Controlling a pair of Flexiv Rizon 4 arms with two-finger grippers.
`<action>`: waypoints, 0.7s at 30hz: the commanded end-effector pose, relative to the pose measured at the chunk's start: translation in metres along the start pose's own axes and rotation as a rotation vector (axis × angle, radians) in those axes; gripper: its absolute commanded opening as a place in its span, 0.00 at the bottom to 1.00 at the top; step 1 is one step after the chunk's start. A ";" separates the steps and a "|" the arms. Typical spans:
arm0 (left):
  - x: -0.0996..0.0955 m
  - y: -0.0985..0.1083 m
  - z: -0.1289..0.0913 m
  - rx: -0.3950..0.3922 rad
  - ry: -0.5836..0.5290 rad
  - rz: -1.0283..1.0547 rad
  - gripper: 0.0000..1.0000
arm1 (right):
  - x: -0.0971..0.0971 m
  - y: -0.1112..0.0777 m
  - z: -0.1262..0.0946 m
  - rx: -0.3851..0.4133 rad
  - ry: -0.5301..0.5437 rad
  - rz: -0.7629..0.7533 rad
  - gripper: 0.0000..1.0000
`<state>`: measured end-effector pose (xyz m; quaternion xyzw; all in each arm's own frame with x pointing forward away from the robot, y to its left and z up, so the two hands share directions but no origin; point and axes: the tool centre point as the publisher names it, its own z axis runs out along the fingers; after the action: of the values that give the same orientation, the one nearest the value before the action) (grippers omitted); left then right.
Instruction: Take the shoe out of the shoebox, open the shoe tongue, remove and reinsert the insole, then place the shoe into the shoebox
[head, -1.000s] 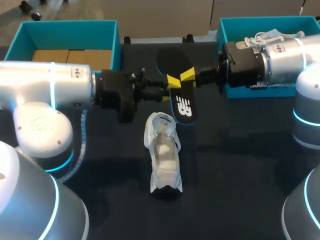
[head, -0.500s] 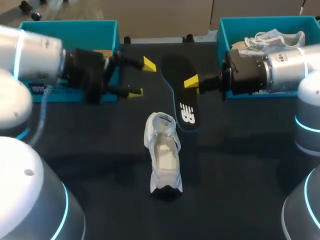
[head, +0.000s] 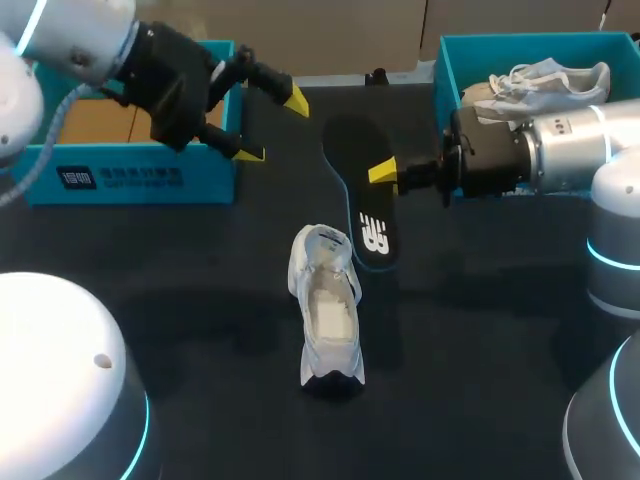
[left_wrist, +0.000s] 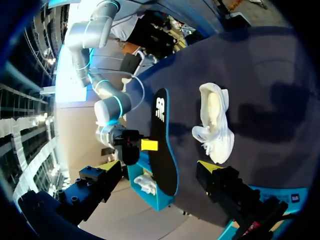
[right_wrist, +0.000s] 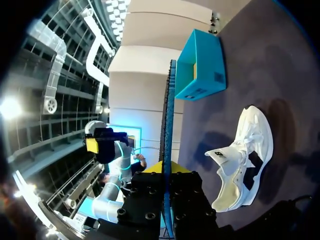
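Insole (head: 362, 190) out; reinsertion pending.
Shoe (head: 328, 305) lies on the desk (head: 480, 350), tongue open, footbed bare; beyond it the right gripper (head: 385, 172) pinches the insole by its rim; the left gripper (head: 270, 125), spread and empty, hangs by the shoebox (head: 130, 180). Reinsertion and boxing remain.

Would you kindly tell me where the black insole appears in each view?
Head view: black insole upper middle, in the right claw, beyond the white shoe.
Left wrist view: black insole ahead of the open left claw, beside the white shoe.
Right wrist view: black insole clamped edge-on in the right claw.
Shared landmark: the white shoe.
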<state>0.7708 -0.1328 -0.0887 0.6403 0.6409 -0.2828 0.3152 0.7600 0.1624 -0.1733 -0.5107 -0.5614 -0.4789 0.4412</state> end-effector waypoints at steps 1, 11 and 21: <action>-0.004 0.005 0.001 0.018 0.110 0.000 1.00 | 0.000 0.000 0.001 -0.002 -0.001 0.000 0.00; -0.032 0.042 0.005 0.050 0.405 -0.094 1.00 | 0.000 0.000 0.001 -0.002 -0.001 0.000 0.00; -0.058 0.073 0.028 0.104 0.733 -0.058 1.00 | 0.000 0.000 0.001 -0.002 -0.001 0.000 0.00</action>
<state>0.8231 -0.1737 -0.0613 0.6496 0.6904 -0.2299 0.2203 0.7595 0.1620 -0.1725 -0.5114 -0.5616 -0.4784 0.4407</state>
